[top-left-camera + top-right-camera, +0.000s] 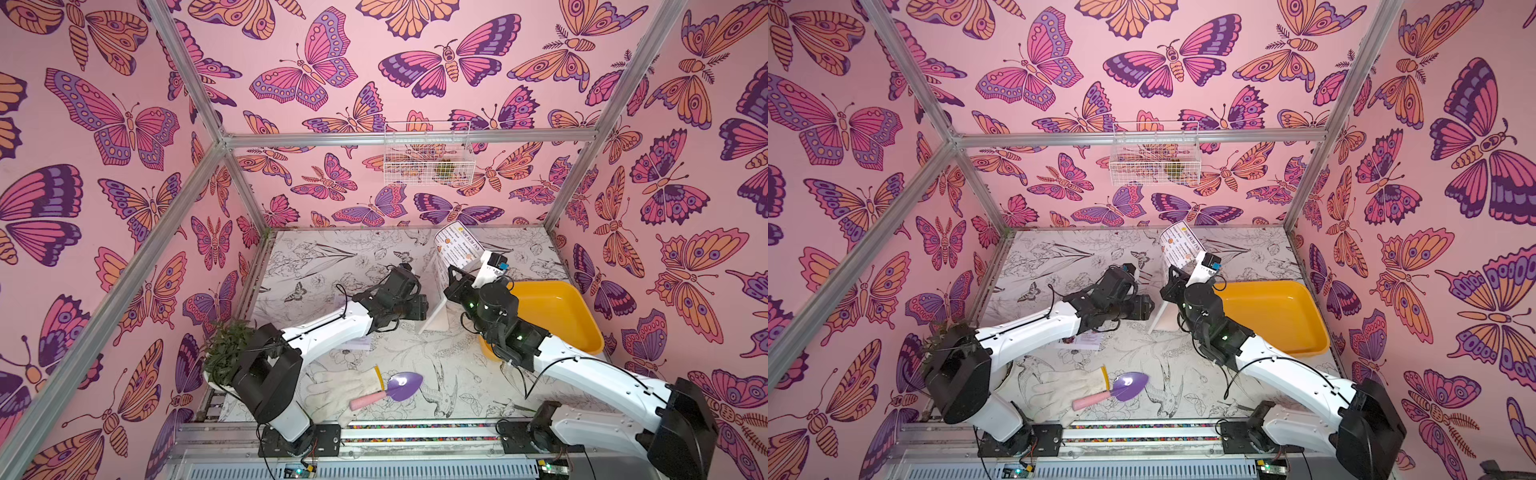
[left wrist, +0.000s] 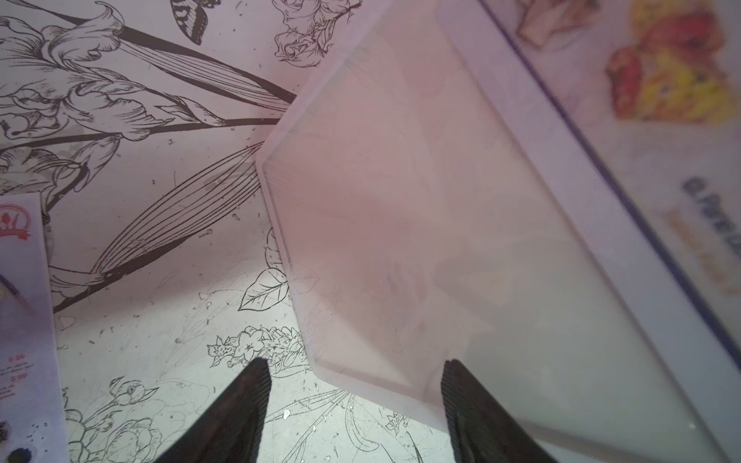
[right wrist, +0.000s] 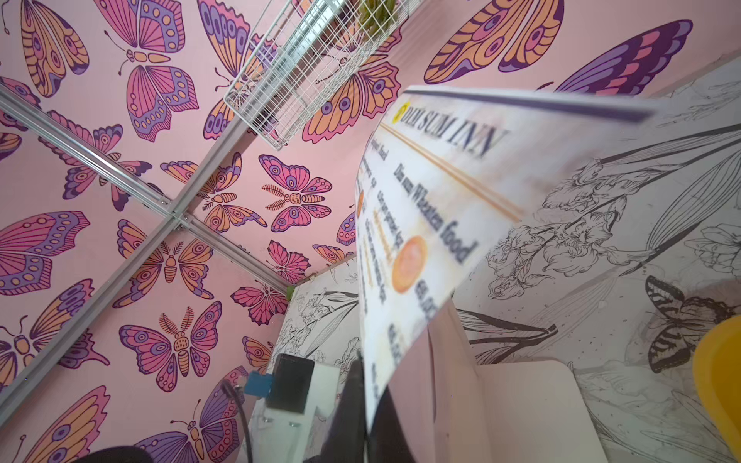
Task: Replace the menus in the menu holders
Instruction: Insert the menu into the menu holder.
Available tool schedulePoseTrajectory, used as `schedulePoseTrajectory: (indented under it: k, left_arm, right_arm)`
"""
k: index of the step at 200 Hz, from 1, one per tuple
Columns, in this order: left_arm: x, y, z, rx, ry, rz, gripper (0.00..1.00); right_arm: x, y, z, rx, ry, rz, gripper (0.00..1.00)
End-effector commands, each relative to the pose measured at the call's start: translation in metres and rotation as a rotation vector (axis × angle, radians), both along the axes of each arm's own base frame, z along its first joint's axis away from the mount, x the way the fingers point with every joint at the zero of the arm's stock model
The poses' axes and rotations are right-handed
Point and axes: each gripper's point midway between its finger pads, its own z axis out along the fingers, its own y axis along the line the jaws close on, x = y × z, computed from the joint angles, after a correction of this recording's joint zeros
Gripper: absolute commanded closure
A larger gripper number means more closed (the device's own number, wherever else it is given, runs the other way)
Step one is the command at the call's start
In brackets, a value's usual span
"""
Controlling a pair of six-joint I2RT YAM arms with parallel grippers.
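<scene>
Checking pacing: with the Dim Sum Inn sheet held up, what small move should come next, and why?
Probably close the left gripper on the menu holder: its jaws stand open astride the holder's edge, while the right gripper pinches the DIM SUM INN menu above it.

The menu holder point(image 2: 401, 240) looked like smooth, frosted plastic; the Dim Sum menu point(image 3: 433, 192) was thin paper, perhaps glossy; the tray point(image 1: 552, 307) was shiny plastic.

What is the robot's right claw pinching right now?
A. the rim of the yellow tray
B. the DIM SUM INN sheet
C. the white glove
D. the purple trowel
B: the right gripper is shut on one end of the DIM SUM INN menu, holding the sheet curled in the air above the menu holder.
</scene>
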Motion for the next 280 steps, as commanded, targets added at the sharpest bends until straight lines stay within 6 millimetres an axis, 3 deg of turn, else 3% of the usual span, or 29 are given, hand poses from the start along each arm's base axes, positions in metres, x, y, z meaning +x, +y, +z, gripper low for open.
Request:
schedulePoseTrajectory:
  k: [1, 27, 82, 165, 207, 280]
  left_arm:
    - [-0.002, 0.002, 0.004, -0.008, -0.02, 0.011, 0.29]
    - [-0.003, 0.001, 0.002, -0.013, -0.012, 0.012, 0.29]
    - [-0.006, 0.005, 0.003, -0.016, -0.019, 0.018, 0.28]
    - [-0.008, 0.007, -0.002, -0.022, -0.01, 0.025, 0.28]
    - [-0.008, 0.008, 0.001, -0.024, -0.021, 0.027, 0.28]
    - [-0.008, 0.009, 0.001, -0.023, -0.022, 0.031, 0.28]
  right_arm:
    - [-0.002, -0.002, 0.017, 0.077, -0.03, -0.019, 0.95]
    - [-0.002, 0.001, 0.025, 0.068, -0.021, -0.009, 0.95]
    - [-0.001, 0.003, 0.004, 0.072, 0.02, -0.018, 0.95]
    - [-0.008, -0.003, 0.004, 0.129, 0.003, -0.083, 0.94]
    - [-0.006, -0.007, 0.003, 0.111, 0.014, -0.111, 0.8]
    - [-0.008, 0.003, -0.011, 0.06, 0.072, -0.063, 0.9]
